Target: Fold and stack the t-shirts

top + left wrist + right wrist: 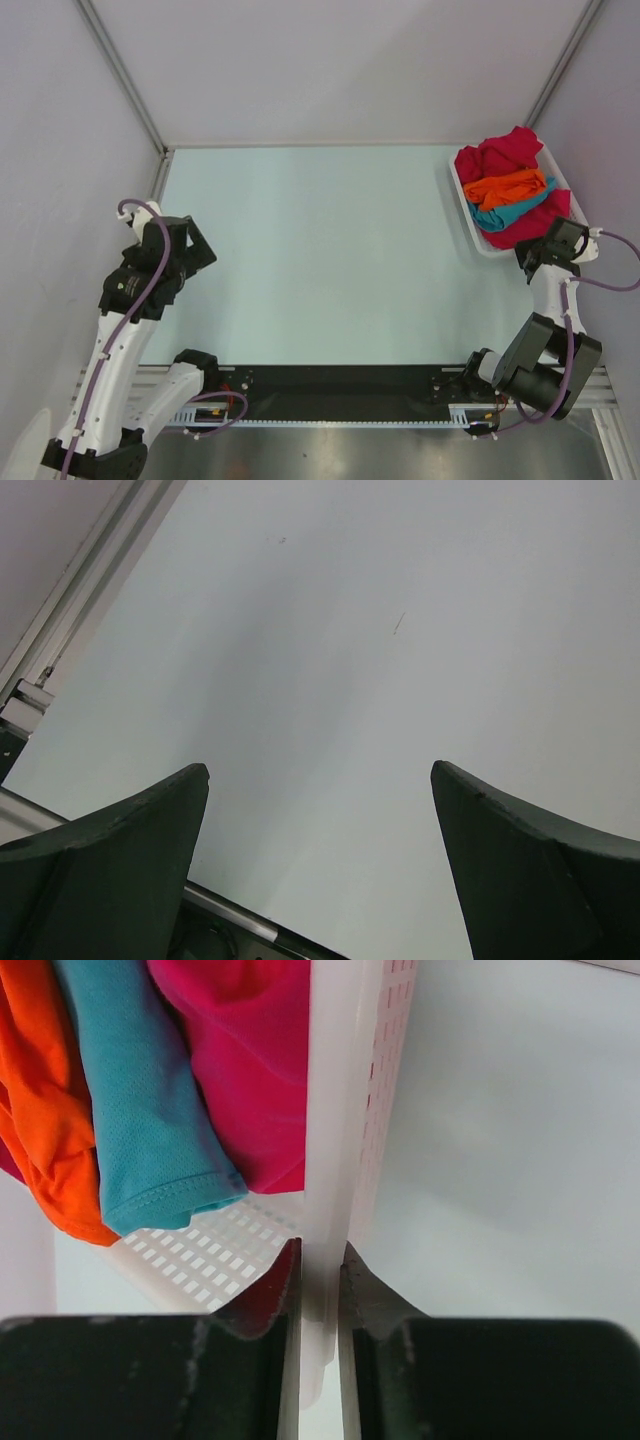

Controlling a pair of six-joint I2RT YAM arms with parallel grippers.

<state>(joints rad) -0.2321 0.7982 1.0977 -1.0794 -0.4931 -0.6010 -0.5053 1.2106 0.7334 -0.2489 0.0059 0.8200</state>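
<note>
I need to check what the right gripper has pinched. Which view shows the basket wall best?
The right wrist view: the white basket wall runs edge-on inside the right gripper, closed on it. The top view shows the whole basket, but the grip is tiny there. The left wrist view shows only table.

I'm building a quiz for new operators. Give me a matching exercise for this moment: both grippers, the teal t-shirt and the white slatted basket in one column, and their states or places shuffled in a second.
1. left two-finger gripper
2. right two-finger gripper
3. teal cloth t-shirt
4. white slatted plastic basket

A. pinching the basket's wall
B. at the far right corner of the pale table
C. jaws wide apart, holding nothing
D. bunched in the basket, beside the orange cloth t-shirt

Pairs: 1-C, 2-A, 3-D, 4-B
</note>
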